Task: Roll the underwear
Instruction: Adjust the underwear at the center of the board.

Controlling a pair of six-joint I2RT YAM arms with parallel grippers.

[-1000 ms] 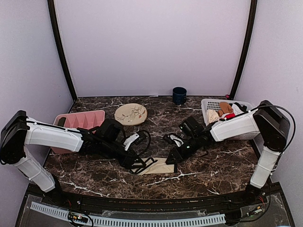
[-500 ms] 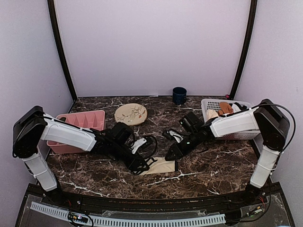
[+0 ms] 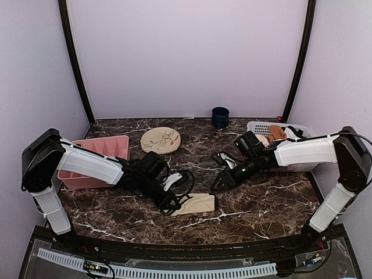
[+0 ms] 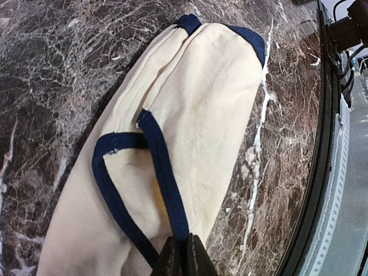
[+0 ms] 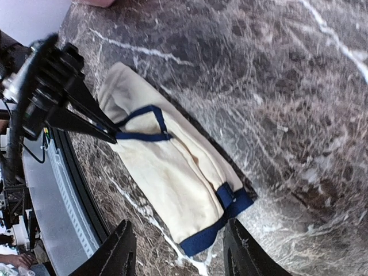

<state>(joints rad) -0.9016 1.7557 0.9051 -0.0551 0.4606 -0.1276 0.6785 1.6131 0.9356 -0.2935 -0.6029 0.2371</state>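
Observation:
The underwear [image 3: 197, 204] is cream fabric with dark blue trim, folded into a long narrow strip lying flat on the marble table near the front. My left gripper [image 3: 172, 205] is shut on the blue trim at the strip's left end; in the left wrist view the closed tips [image 4: 184, 256] pinch the trim of the underwear [image 4: 213, 103]. My right gripper [image 3: 220, 182] is open and empty, raised above and behind the strip's right end. The right wrist view shows the underwear [image 5: 167, 172] below the spread right gripper [image 5: 181, 253], with the left gripper [image 5: 110, 136] at the far end.
A pink divided tray [image 3: 96, 148] stands at the left, a round beige patterned plate [image 3: 161, 140] behind the centre, a dark blue mug [image 3: 220, 117] at the back, and a white basket [image 3: 293, 163] with garments at the right. The table's front edge [image 4: 322, 190] runs close beside the underwear.
My right gripper has drawn back up and to the right, away from the strip's right end. My left arm moved down, and its gripper closed on the left end.

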